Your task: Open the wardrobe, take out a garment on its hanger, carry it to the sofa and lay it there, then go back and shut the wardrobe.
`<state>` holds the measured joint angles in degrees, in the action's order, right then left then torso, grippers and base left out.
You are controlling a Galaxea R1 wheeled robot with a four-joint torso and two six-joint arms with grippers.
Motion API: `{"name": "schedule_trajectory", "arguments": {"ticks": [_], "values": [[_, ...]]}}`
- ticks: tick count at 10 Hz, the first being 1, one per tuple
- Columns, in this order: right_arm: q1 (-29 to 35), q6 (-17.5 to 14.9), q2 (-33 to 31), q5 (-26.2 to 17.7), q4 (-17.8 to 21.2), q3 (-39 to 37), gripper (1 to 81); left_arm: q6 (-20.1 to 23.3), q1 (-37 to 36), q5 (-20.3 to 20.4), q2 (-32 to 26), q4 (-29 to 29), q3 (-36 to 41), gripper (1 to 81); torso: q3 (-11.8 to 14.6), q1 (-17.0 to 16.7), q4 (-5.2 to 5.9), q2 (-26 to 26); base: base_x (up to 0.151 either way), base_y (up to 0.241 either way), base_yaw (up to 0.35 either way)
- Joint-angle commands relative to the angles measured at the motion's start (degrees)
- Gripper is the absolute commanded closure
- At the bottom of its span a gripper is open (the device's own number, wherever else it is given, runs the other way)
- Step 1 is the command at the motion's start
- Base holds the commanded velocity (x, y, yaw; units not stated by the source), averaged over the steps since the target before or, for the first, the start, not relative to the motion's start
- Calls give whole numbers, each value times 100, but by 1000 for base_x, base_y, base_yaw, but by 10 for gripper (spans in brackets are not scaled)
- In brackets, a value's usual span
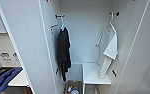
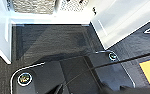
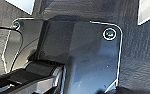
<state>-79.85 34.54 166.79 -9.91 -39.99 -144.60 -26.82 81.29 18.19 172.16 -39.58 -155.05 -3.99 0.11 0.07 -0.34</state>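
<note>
Head view: wardrobe (image 1: 86, 37) stood open, both doors swung wide. White shirt (image 1: 110, 51) hung on white hanger (image 1: 111, 23) from right-wall hook; black shirt (image 1: 63, 53) hung at left. Wrist views: dark carpet (image 2: 51, 42) before wardrobe base; finger state could not be told.

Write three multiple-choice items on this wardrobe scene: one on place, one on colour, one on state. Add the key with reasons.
1. Where does the white garment hang in the wardrobe?
A. right side
B. left side
C. on the floor

2. What colour is the shirt on the left hook?
A. red
B. black
C. yellow

3. The wardrobe doors are:
A. shut
B. removed
C. open

Key: 1 A, its hanger hooks on the right wall; 2 B, dark cloth against white; 3 C, the interior and both shirts show.
</note>
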Motion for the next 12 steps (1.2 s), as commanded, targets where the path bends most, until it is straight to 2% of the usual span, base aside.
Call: {"name": "schedule_trajectory", "arguments": {"ticks": [1,2,3,5,8,9,10,12], "values": [[157,-1891,85,148,2305,-294,10,10,-284,-158,-84,3,36,10,0,0,0,0,0,0,0],[192,-3004,129,121,3469,-504,10,10,-258,-158,-102,3,36,10,0,-2,0,0,0,0,0],[158,-3427,112,111,3970,-559,10,10,-223,-166,-102,-13,62,10,0,-2,0,0,0,0,0],[43,-3436,15,165,4016,-296,10,1,5,-123,-199,-67,352,10,0,-2,0,-2,0,0,0],[-220,-3436,15,270,4060,-225,10,1,322,-114,-638,3,1204,10,0,-2,0,-2,0,0,0],[-317,-3436,15,349,4060,-199,10,-94,340,-131,-647,38,1223,10,0,-2,0,-2,0,0,0],[-422,-3436,15,428,4060,-190,10,-471,349,-166,-673,170,1205,10,0,-2,0,-4,0,0,0],[-573,-3444,23,560,4060,-199,10,-570,419,-210,-595,205,1092,10,2,-2,0,-6,0,0,0]]}}
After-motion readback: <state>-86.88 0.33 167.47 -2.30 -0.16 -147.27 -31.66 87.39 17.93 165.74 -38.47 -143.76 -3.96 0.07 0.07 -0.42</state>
